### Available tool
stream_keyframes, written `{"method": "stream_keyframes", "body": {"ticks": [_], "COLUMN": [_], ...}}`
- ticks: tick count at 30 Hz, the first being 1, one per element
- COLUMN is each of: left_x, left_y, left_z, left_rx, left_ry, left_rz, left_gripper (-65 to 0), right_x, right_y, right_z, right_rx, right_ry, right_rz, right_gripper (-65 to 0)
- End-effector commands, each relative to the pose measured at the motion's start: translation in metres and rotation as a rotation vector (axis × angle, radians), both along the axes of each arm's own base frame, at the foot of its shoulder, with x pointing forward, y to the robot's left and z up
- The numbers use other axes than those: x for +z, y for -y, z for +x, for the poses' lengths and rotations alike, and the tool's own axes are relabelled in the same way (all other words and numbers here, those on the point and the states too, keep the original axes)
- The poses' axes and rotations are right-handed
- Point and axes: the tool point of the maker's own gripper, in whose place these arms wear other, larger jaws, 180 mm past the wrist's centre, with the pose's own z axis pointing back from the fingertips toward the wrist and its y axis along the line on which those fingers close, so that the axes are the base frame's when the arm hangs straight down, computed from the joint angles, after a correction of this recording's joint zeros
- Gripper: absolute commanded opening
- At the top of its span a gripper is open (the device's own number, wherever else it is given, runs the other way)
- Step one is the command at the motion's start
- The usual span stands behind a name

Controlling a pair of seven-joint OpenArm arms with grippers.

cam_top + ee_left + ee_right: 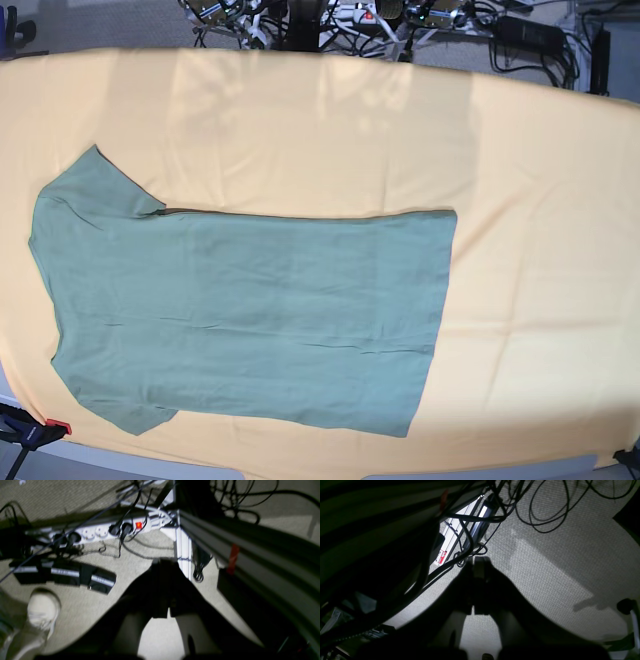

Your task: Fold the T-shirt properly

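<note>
T-shirt (250,310) flat, unfolded, arms away

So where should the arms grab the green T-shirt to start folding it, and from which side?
The T-shirt lies flat on the yellow cloth, collar end toward the base view's left, hem toward its right. Probably best to pinch one long edge, at the sleeve and the hem corner, coming straight down from above, since the flat fabric offers only thin edges to grip.
</note>
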Motion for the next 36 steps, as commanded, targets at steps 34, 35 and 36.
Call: {"method": "stream_keyframes", "body": {"ticks": [34, 35, 36], "left_x": [0.228, 0.24, 0.252], "left_y": [-0.076, -0.078, -0.078], "left_z": [-0.036, -0.028, -0.02], "left_rx": [-0.527, -0.541, -0.557], "left_ry": [0.155, 0.186, 0.217], "left_rz": [-0.005, 0.003, 0.007], "left_gripper": [-65.0, -65.0, -65.0], "right_x": [0.238, 0.25, 0.261], "right_y": [0.042, 0.044, 0.046], "right_z": [-0.08, -0.075, -0.069], "right_rx": [0.326, 0.34, 0.347], "right_ry": [0.264, 0.291, 0.318], "right_rz": [-0.014, -0.05, -0.085], "right_gripper": [-65.0, -65.0, -65.0]}}
